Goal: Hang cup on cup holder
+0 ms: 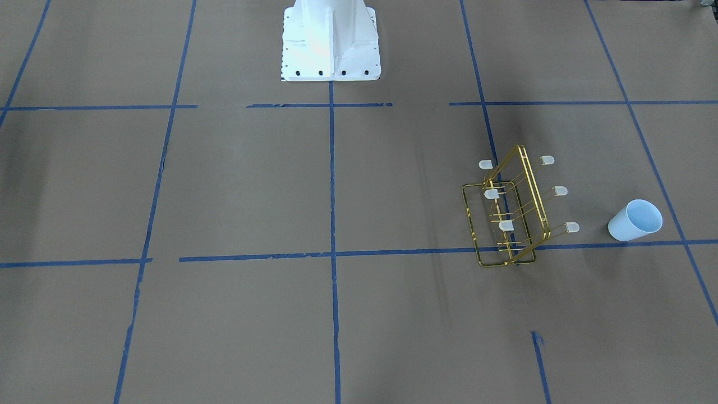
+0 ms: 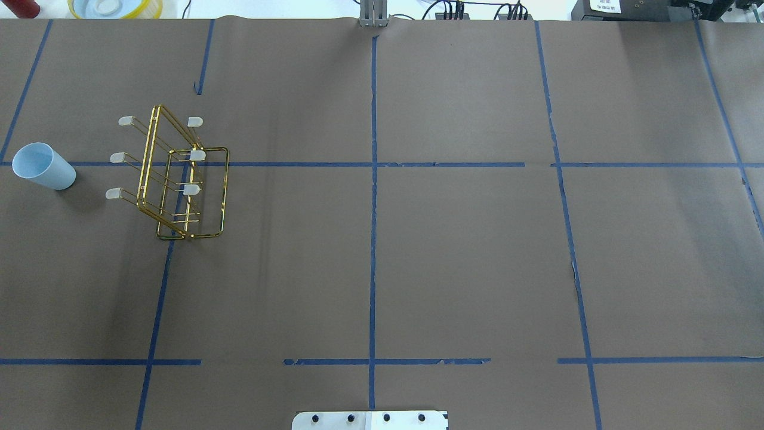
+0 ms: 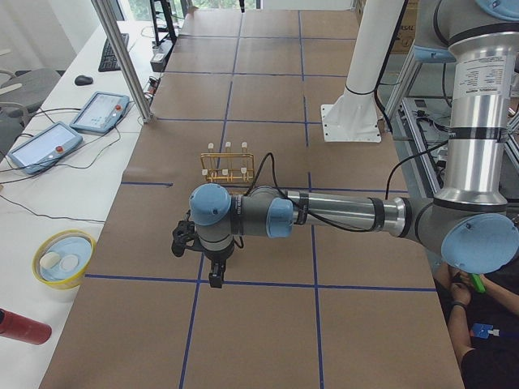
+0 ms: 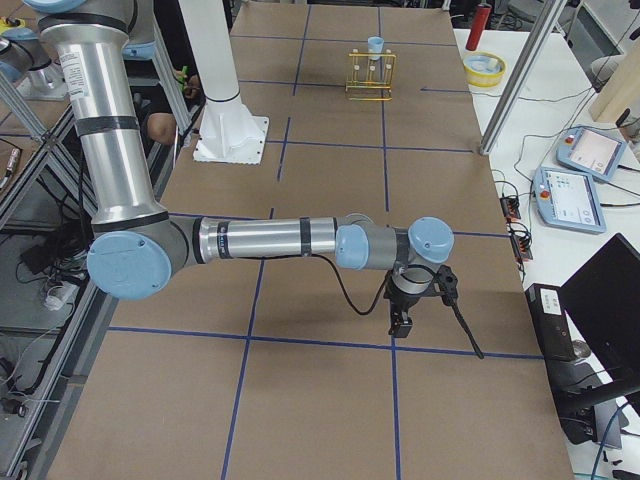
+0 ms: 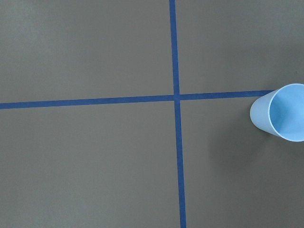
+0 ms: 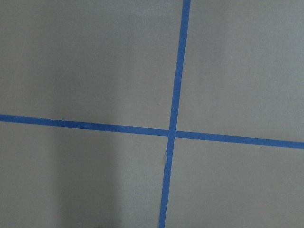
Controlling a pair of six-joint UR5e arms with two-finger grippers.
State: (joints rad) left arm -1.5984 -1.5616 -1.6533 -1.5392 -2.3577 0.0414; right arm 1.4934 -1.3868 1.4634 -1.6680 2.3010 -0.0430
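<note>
The pale blue cup [image 1: 635, 220] stands upright, mouth up, on the brown table, a short way beside the gold wire cup holder [image 1: 507, 210]. Both also show in the overhead view: the cup [image 2: 43, 166] at the far left, the cup holder [image 2: 173, 179] to its right. All the holder's prongs are bare. The left wrist view shows the cup [image 5: 280, 118] at its right edge, with no fingers in frame. My left gripper [image 3: 214, 280] hangs over the table on the near side of the holder [image 3: 228, 166]. My right gripper [image 4: 398, 325] hangs far from the cup [image 4: 375, 44]. I cannot tell whether either is open.
The white robot base [image 1: 331, 42] stands at mid-table. A yellow bowl [image 3: 63, 259] and a red can [image 3: 20, 327] lie on the white bench beyond the table edge. An aluminium post [image 3: 122, 57] rises at that edge. Blue tape lines cross the table.
</note>
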